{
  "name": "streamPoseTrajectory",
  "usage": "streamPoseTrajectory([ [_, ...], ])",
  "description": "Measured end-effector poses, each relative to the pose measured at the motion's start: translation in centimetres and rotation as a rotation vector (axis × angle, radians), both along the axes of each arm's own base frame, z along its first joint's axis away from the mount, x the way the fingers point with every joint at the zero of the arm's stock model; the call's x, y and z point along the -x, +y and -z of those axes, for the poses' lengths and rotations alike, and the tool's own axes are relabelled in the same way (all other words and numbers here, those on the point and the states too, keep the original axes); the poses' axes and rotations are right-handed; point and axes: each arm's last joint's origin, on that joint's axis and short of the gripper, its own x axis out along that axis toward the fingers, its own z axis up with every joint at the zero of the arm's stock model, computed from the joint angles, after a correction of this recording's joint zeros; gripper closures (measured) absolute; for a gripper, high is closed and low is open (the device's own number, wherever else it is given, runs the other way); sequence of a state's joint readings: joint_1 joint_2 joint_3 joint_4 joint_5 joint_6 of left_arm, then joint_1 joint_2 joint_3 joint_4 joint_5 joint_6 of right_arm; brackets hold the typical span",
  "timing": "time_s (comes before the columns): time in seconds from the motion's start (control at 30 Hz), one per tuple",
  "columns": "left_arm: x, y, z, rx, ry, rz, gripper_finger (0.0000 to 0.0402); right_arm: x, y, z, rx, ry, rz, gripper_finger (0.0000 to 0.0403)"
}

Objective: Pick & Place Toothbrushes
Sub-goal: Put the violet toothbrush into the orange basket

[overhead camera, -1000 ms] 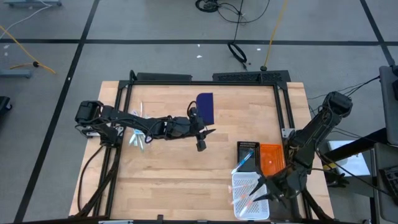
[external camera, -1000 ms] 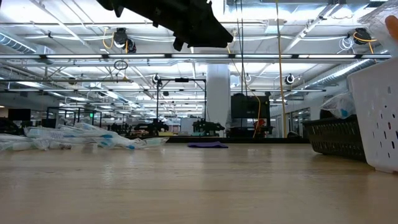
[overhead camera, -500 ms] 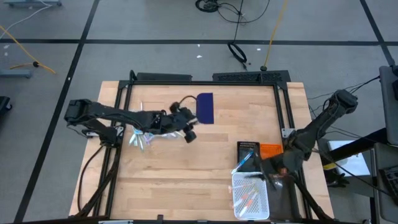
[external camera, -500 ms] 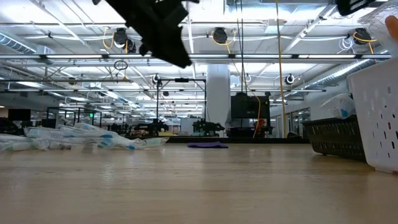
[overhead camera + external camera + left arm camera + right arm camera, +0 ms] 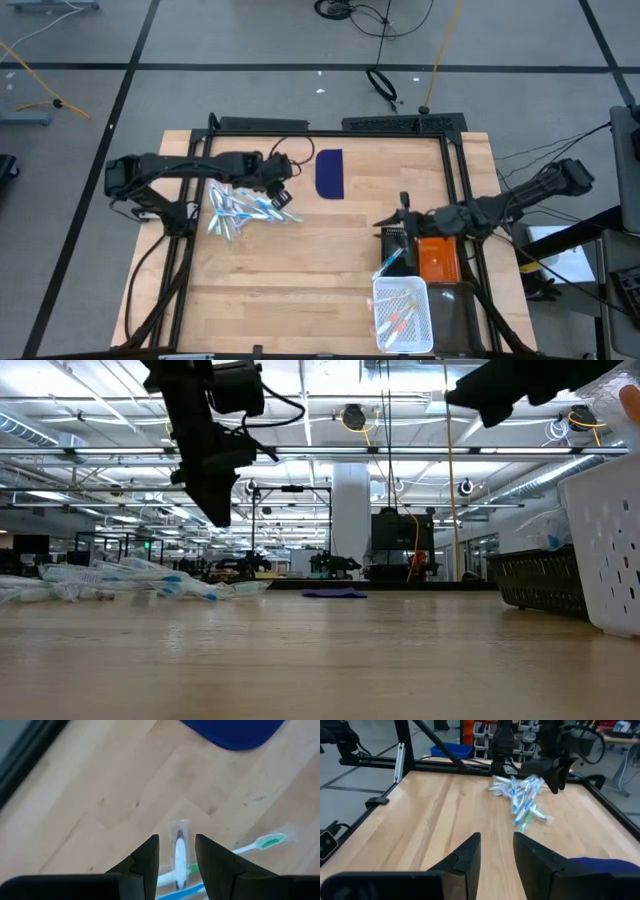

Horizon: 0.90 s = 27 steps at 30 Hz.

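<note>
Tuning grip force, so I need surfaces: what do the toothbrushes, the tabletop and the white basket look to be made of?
Toothbrushes: likely smooth plastic, some apparently in clear glossy wrappers. Tabletop: pale wood planks with visible grain and seams, low sheen. White basket: probably rigid plastic, its wall perforated with holes.

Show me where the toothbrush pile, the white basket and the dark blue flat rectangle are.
toothbrush pile [image 5: 240, 209]: high view, middle of the heap.
white basket [image 5: 428, 316]: high view, its right rim.
dark blue flat rectangle [image 5: 329, 173]: high view, its centre.
</note>
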State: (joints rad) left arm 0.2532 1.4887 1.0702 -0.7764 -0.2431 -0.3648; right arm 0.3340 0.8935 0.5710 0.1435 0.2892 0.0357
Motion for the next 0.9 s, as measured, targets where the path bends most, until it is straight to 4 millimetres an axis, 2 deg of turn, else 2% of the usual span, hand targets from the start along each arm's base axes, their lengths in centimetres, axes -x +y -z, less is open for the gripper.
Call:
streamPoseTrajectory([
  [0.23, 0.4, 1.7, 1.2, 0.12, 0.06, 0.022, 0.0273, -0.7, -2.7, 0.3, -0.027, 0.03, 0.043, 0.0293],
  [0.4, -0.1, 2.1, 3.2, 0.187, 0.12, 0.028, 0.0273, -0.8, -3.8, 0.4, -0.037, 0.044, 0.065, 0.0293],
  [0.67, -1.2, 2.0, 6.7, 0.236, 0.249, 0.049, 0.0272, -0.8, -4.1, 0.6, -0.03, 0.069, 0.077, 0.0293],
  [0.9, -1.3, 2.1, 7.9, 0.242, 0.298, 0.042, 0.0272, -0.8, -4.1, 0.7, -0.03, 0.073, 0.077, 0.0293],
])
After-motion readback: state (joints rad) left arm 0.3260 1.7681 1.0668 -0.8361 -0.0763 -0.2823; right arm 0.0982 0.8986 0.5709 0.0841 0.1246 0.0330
